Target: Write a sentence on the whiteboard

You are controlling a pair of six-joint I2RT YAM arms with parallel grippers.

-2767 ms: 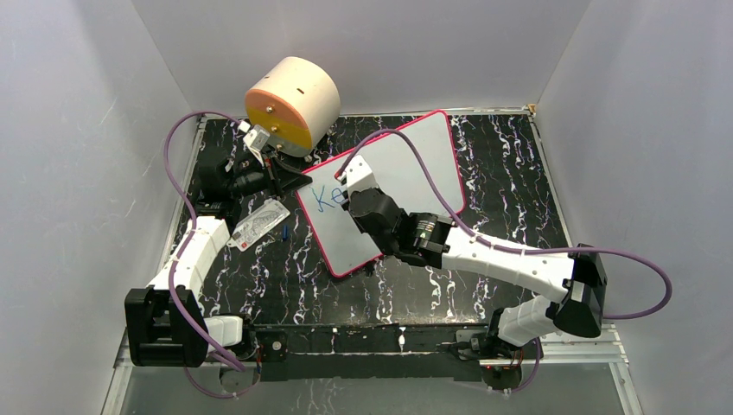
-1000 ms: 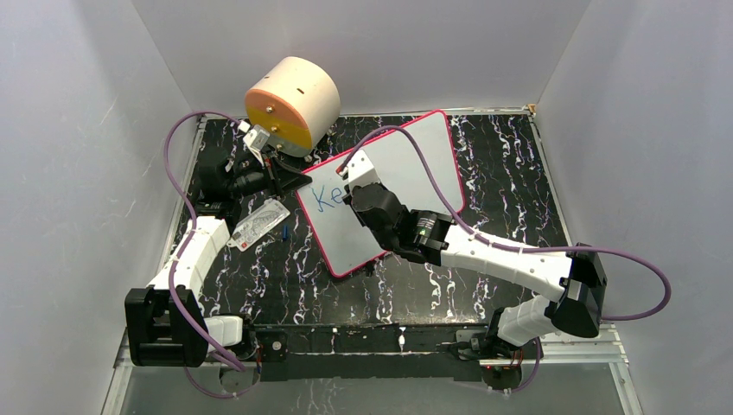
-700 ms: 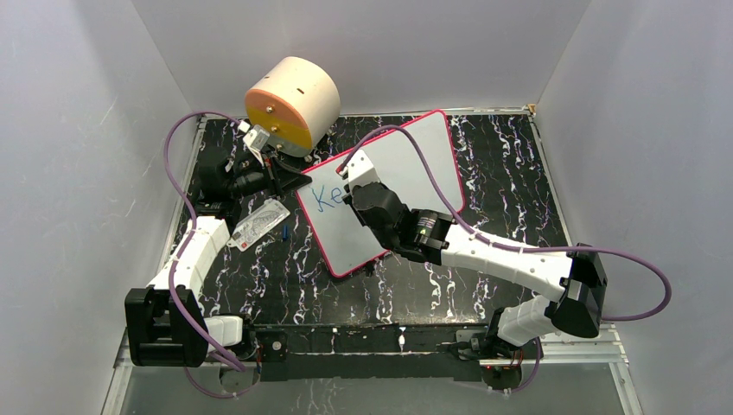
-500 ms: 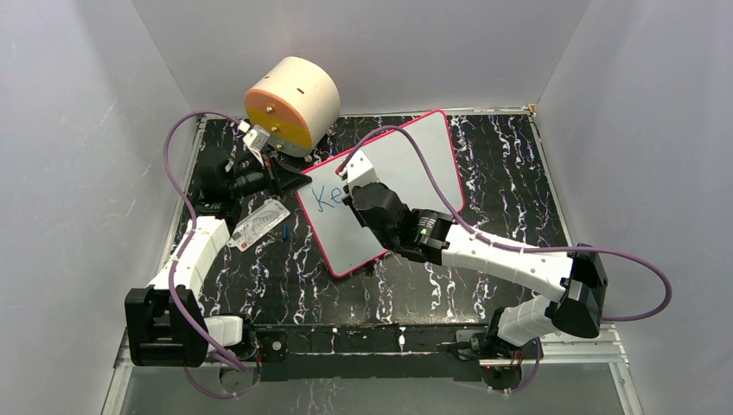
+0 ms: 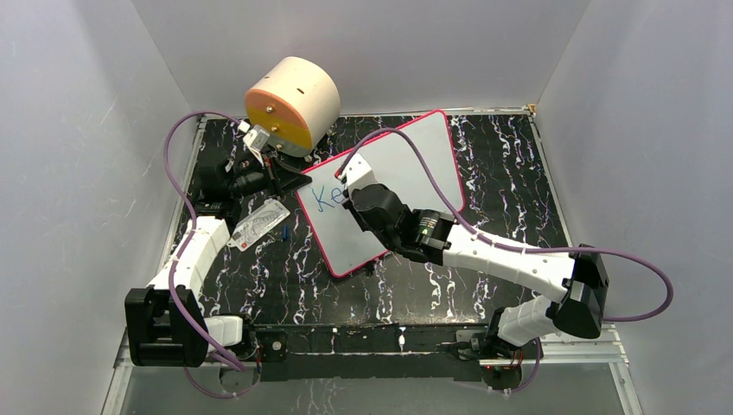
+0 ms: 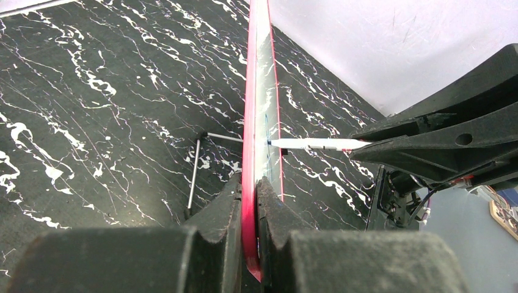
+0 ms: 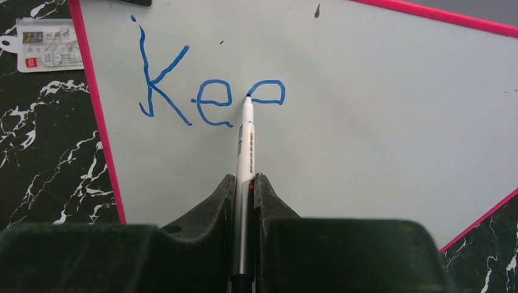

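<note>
Your whiteboard (image 5: 415,164) fills centre frame, right arm (image 5: 510,255) crossing its middle. The left gripper (image 6: 249,183) is clenched on its left edge. A drum (image 5: 292,104) sits upper left, with a card (image 5: 259,225) left of the board. The right gripper (image 7: 244,183) grasps the marker (image 7: 245,140), whose tip touches the sentence (image 7: 214,101).

From above, the right claw (image 5: 347,195) hides the sentence (image 5: 324,198) beyond "Ke".

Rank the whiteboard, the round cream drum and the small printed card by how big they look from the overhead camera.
1. whiteboard: clearly largest.
2. cream drum: it stands taller, so nearness to the camera may enlarge it a little.
3. printed card: clearly smallest.
</note>
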